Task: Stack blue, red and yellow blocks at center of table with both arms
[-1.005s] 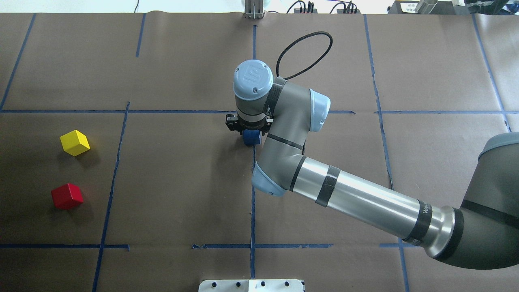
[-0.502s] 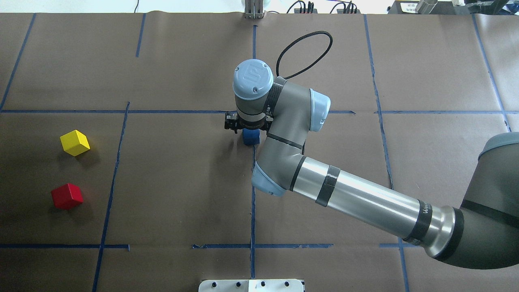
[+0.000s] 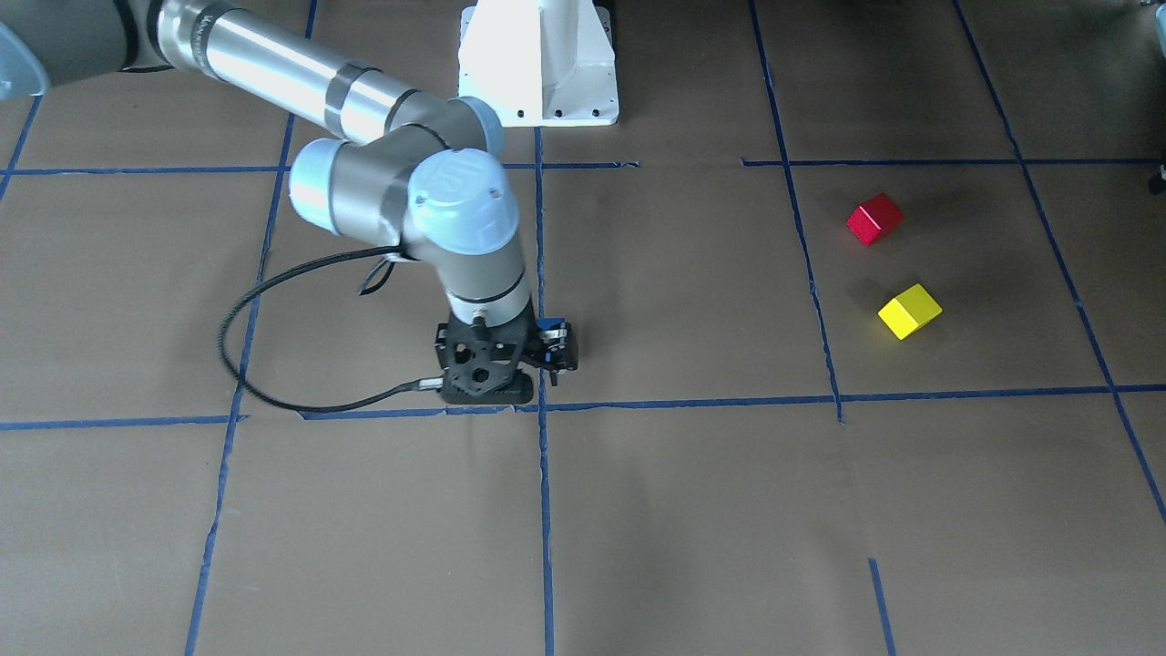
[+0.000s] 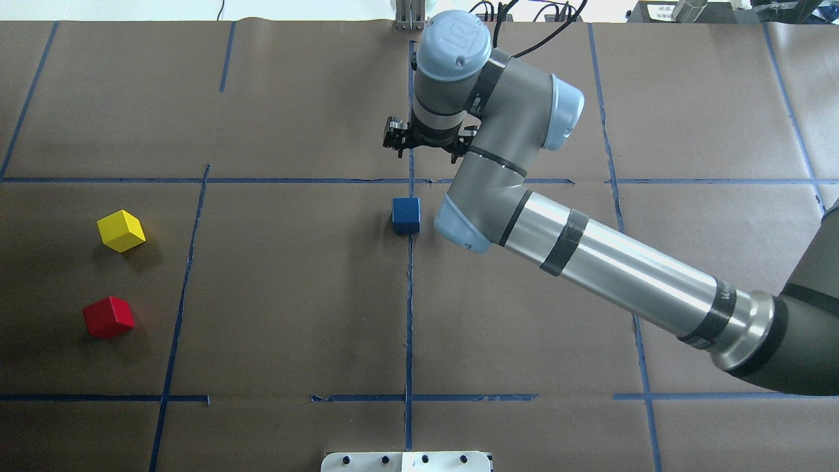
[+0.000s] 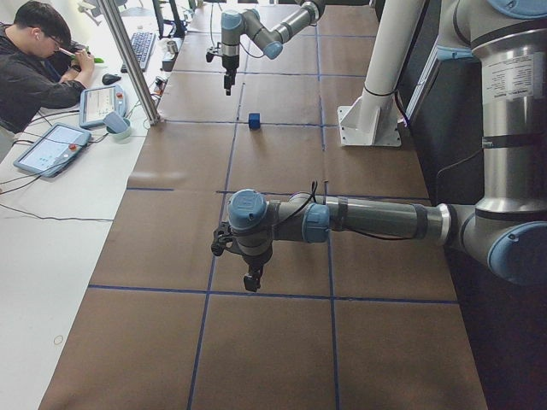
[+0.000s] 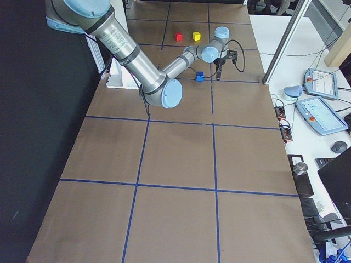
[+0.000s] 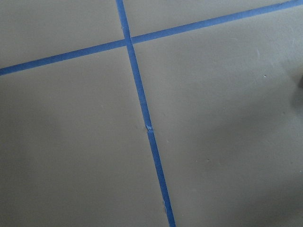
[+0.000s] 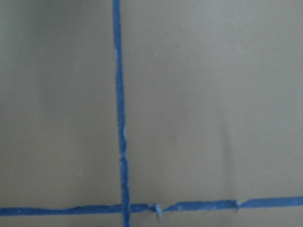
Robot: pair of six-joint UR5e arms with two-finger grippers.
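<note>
Yellow block (image 4: 121,230) and red block (image 4: 108,317) sit well left on the table (image 4: 295,295), both yet to stack. Blue block (image 4: 406,215) rests at centre, base laid. Right gripper (image 4: 426,149) hovers beyond it, jaws apart, empty. Left gripper (image 5: 250,280): empty; cannot tell jaw state.

The right arm (image 4: 609,262) reaches in low across the tabletop (image 4: 282,295) to its middle line, wrist vertical. The right gripper (image 4: 426,149) points straight down, clear of the surface, jaws spread and holding nothing. The left arm (image 5: 376,219) extends level, wrist turned down. The left gripper (image 5: 251,278) hangs well above the surface; it is empty, but its jaw state cannot be determined.
</note>
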